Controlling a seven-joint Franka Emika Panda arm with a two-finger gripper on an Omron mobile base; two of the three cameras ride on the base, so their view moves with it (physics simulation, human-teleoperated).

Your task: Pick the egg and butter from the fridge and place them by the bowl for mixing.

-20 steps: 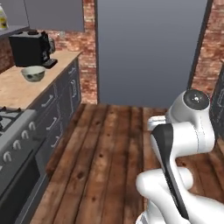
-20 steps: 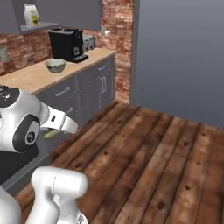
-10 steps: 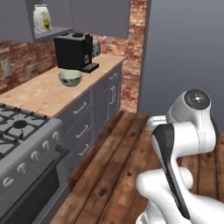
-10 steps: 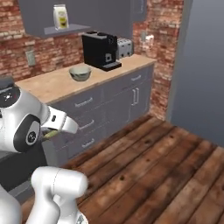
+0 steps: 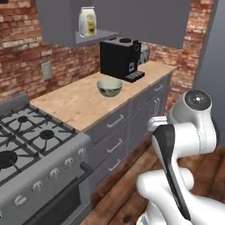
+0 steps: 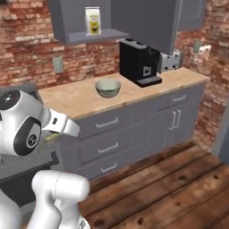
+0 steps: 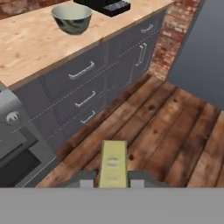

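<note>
The butter (image 7: 113, 163), a pale-yellow stick clamped between the nearly closed jaws of the gripper (image 7: 113, 177), points its long axis ahead over the wooden floor toward the bowl (image 7: 71, 17), set back from the counter's (image 7: 30, 48) front edge.

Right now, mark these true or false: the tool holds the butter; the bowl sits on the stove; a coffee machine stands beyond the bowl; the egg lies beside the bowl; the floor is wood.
1. The tool holds the butter. True: the pale-yellow stick sits between its tips.
2. The bowl sits on the stove. False: it is on the counter.
3. A coffee machine stands beyond the bowl. True.
4. The egg lies beside the bowl. False: nothing lies beside it.
5. The floor is wood. True.
</note>
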